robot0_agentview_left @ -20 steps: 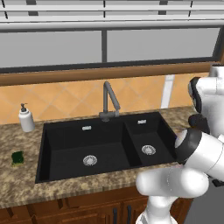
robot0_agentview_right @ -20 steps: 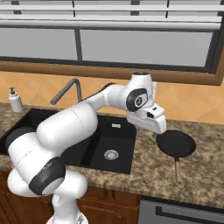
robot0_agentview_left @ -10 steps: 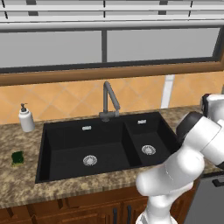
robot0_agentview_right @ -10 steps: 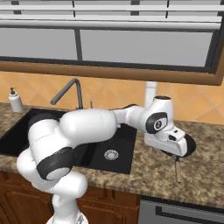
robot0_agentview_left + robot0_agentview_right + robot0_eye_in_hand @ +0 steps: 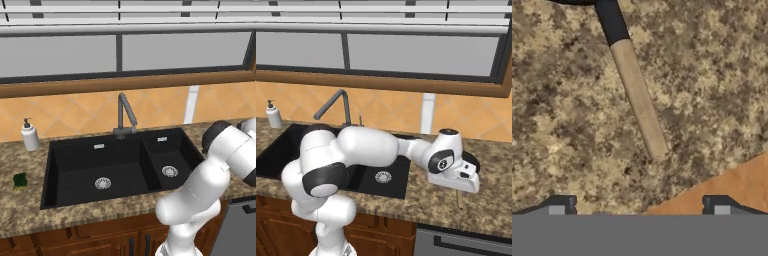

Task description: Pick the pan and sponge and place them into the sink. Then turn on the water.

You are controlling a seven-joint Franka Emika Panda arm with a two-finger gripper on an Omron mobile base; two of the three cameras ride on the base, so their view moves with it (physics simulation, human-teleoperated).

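- My pincer (image 5: 639,210) apart, over the pan (image 5: 637,95) handle, right of the sink (image 5: 75,172).
- Nothing sunk yet: sponge (image 5: 20,180) left of sink, tap dry.

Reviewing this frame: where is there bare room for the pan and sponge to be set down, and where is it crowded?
Both basins of the sink hold just their drains, the wider left one roomiest. Bare counter lies between the sponge and the soap bottle. It is tight right of the sink, where the gripper hangs over the pan handle and the arm covers the counter.
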